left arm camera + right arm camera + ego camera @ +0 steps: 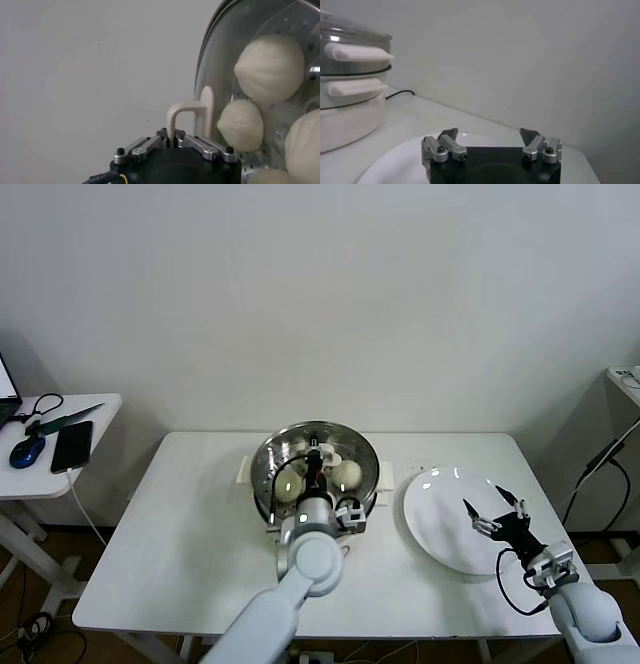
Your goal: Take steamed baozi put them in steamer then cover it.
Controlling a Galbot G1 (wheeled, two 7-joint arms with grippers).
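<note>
The steel steamer (266, 469) stands on its white pot base at the middle of the table. The clear glass cover (340, 444) lies over it. My left gripper (317, 468) is above its centre, shut on the cover's white handle (193, 114). Through the glass (225, 55) I see several cream-white baozi (270, 67) (241, 125) inside the basket; two show in the head view (347, 474) (289, 484). My right gripper (495, 511) hovers open over the white plate (437, 529), holding nothing.
In the right wrist view the steamer (350, 62) with its white side handles sits on the pot base (345, 120), a black cord trailing behind. A side table (90, 449) at far left holds a phone and a mouse.
</note>
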